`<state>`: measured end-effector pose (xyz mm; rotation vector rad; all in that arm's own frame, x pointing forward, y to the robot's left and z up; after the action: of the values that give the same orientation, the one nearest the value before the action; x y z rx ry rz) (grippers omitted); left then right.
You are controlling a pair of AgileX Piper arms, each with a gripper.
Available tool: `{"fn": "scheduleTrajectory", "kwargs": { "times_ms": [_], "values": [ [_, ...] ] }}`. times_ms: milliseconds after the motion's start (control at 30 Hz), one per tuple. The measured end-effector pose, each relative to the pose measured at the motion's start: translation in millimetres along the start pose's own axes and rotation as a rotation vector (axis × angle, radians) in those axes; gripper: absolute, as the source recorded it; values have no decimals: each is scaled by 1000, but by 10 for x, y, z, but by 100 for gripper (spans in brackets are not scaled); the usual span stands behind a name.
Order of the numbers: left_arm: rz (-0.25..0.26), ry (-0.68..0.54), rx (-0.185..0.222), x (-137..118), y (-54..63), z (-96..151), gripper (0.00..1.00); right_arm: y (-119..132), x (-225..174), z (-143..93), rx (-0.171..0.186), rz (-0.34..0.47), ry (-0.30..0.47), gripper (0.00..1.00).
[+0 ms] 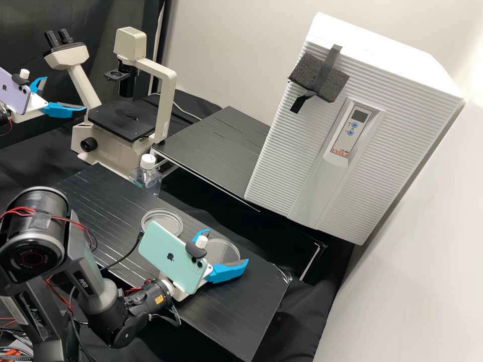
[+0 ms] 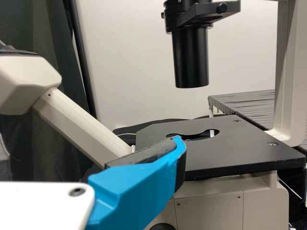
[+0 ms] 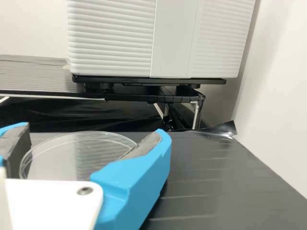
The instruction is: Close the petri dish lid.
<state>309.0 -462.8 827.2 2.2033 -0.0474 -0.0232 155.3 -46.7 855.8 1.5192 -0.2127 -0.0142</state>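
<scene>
One grey arm [image 1: 100,296] fronts two dishes [image 1: 162,218], right hand [image 1: 228,246] shut near one, left hand [image 1: 66,93] wide open.

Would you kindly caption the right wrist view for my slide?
Clear petri dish half seen between the fingers of the right hand, white box behind.

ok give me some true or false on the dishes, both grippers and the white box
1. One clear, round dish piece lies beside another on the black bench. True.
2. The right gripper is shut. True.
3. A dark foam pad is taped to the white, ribbed box. True.
4. The left gripper holds a clear bottle. False: it is open and empty, near the beige microscope.
</scene>
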Motion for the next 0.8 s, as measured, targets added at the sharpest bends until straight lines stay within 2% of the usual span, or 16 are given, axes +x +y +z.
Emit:
{"fn": "scheduleTrajectory", "kwargs": {
  "times_ms": [233, 333, 467, 600, 700, 800],
  "values": [
    [0, 0, 0, 0, 0, 0, 100, 96, -82, -82, 88, 34, 25, 0],
    [0, 0, 0, 0, 0, 0, 100, 134, -116, -163, 109, 55, 62, 0],
    [0, 0, 0, 0, 0, 0, 100, 148, -164, -319, 98, 54, 143, 0],
    [0, 0, 0, 0, 0, 0, 100, 111, -210, -469, 79, 11, 230, 0],
    [0, 0, 0, 0, 0, 0, 100, 96, -234, -545, 76, -2, 273, 0],
    [0, 0, 0, 0, 0, 0, 100, 67, -257, -626, 56, -22, 323, 0]
  ]
}}
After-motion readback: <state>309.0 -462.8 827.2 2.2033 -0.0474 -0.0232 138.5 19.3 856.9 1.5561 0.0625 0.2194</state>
